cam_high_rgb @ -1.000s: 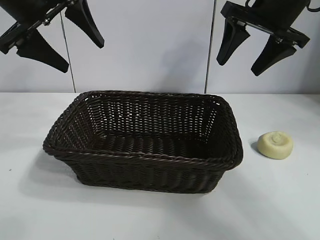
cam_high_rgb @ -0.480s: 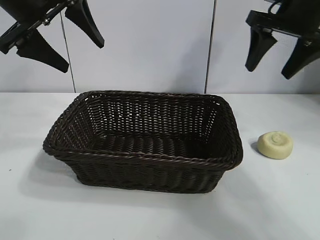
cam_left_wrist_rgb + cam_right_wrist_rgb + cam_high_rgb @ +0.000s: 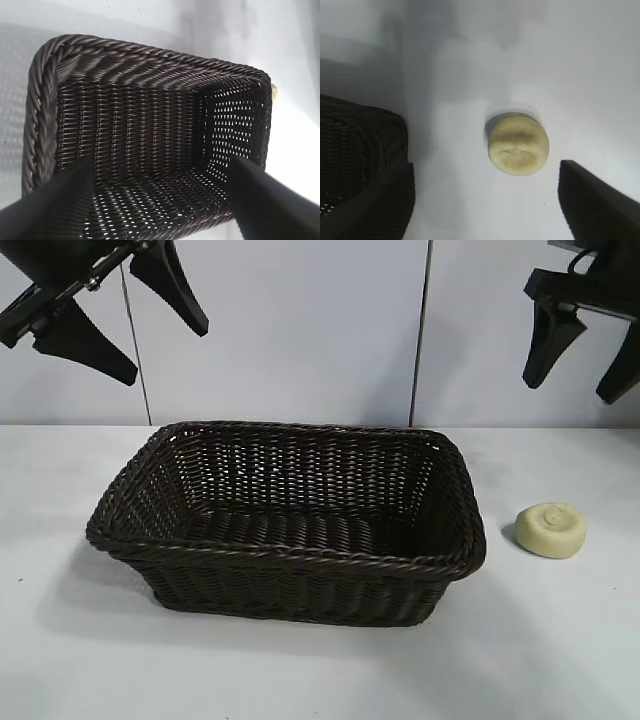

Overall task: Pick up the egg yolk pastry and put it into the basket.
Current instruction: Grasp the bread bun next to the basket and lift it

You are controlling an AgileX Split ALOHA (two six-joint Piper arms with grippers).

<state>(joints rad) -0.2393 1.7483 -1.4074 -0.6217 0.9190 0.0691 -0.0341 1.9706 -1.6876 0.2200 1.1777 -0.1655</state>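
The egg yolk pastry (image 3: 551,529), a small pale yellow round bun with a shallow dimple on top, lies on the white table to the right of the basket (image 3: 288,558). The basket is large, dark brown wicker, and holds nothing. My right gripper (image 3: 580,365) hangs open high above the pastry, at the top right. In the right wrist view the pastry (image 3: 518,145) lies on the table between and beyond my open fingers (image 3: 592,200). My left gripper (image 3: 120,325) is open, parked high at the top left over the basket (image 3: 145,130).
The white table (image 3: 300,670) runs all round the basket. A pale wall with two vertical seams stands behind. A corner of the basket (image 3: 360,150) shows beside the pastry in the right wrist view.
My right gripper has moved to the right, from above the basket's right edge to above the pastry. The left arm, basket and pastry have not moved.
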